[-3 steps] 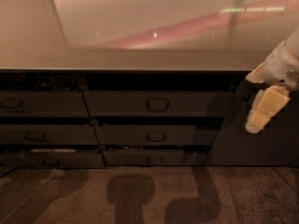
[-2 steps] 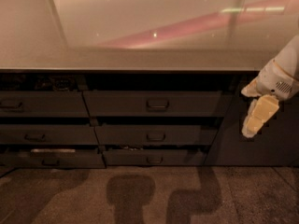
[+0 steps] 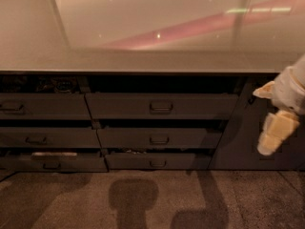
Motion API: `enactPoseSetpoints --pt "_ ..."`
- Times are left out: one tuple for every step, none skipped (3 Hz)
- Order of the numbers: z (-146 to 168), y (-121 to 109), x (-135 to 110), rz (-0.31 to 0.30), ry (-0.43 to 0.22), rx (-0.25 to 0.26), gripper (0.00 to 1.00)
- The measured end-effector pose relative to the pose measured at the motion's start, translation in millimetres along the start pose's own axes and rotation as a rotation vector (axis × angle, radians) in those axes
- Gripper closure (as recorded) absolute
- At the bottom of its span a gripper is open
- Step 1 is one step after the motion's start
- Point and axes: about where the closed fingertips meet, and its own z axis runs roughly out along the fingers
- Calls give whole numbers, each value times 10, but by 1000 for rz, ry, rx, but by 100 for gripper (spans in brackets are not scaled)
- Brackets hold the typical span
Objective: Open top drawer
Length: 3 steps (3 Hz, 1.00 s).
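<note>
The top drawer (image 3: 162, 106) is the wide dark grey front in the middle of the top row, with one central loop handle (image 3: 161, 107). A dark gap shows above it, under the counter edge. My gripper (image 3: 275, 129), cream and white, hangs at the right edge of the view. It is in front of the cabinet's plain right panel, past the drawer's right end and slightly below handle height. It touches nothing and holds nothing that I can see.
A glossy pale counter top (image 3: 143, 37) runs above the drawers. Two slimmer drawers (image 3: 159, 139) sit below the top one. A left column of drawers (image 3: 43, 106) stands beside them, the lowest (image 3: 52, 160) slightly open. The floor (image 3: 143, 199) is speckled and carries shadows.
My gripper has dropped a little lower at the right end of the cabinet, after first shifting left. The drawers have not moved.
</note>
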Motion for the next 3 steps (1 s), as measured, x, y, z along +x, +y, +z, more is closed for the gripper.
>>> enactPoseSetpoints --pt "-309 510 -157 -153 0 174 0" --pt "-305 692 -7 -155 27 229 0" --pt "-298 690 -4 -151 26 228 0"
